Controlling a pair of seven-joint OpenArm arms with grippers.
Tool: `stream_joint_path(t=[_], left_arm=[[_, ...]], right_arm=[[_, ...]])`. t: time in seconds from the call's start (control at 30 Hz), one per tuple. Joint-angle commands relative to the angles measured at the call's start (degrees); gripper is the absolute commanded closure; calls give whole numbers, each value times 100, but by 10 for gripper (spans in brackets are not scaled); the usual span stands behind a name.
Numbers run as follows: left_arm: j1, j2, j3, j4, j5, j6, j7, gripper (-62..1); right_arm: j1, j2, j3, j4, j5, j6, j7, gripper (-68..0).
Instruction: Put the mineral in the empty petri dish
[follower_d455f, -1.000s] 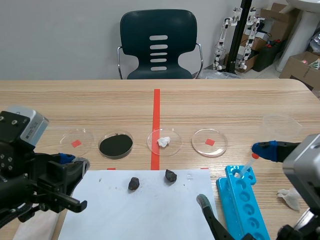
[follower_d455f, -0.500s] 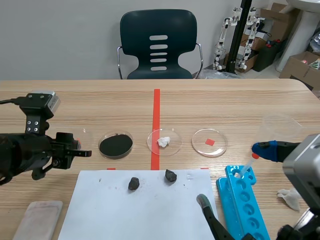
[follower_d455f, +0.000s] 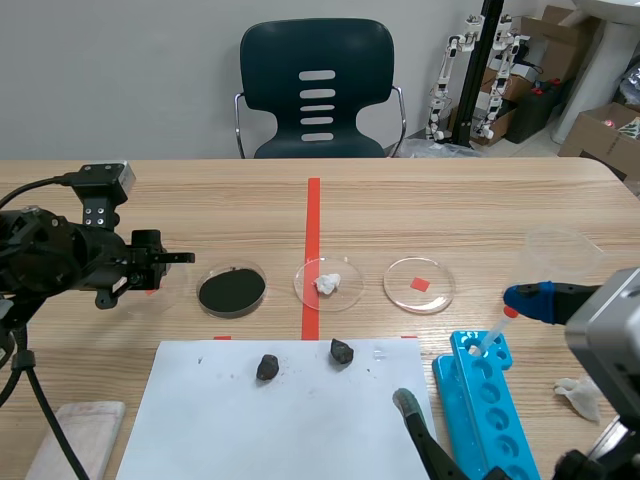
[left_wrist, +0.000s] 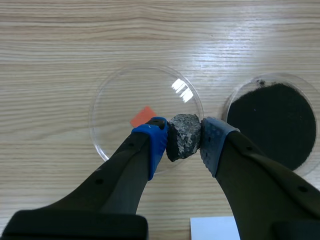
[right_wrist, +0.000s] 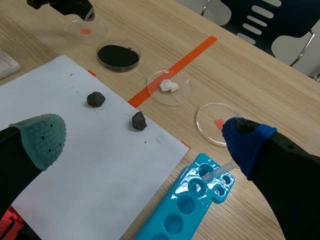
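The left gripper was clamped on the mineral, held over the dish at its 5 o'clock rim. A release there would likely have dropped it on the rim, letting it roll out onto the table or tip the dish. Its long axis seemed to run 12 to 6 o'clock along the fingers, with no clear pointed end
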Motion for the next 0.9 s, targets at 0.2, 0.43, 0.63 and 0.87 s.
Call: stream_joint_path(t=[0.2,0.43,0.63,0.87], left_arm=[[-538,-7,-7,-557,0,291,162,-116],[-813,94,-7,-1019,24,321,223,-116],[-973,160,-7,-1268,66,367,175,-116],[-1008,170,-7,-1390,98,608,35,-116]], right_arm=[[39,59,24,55,61,2,105,-679],[39,59,24,55,61,2,105,-679],[39,59,24,55,61,2,105,-679],[39,59,24,55,61,2,105,-679]])
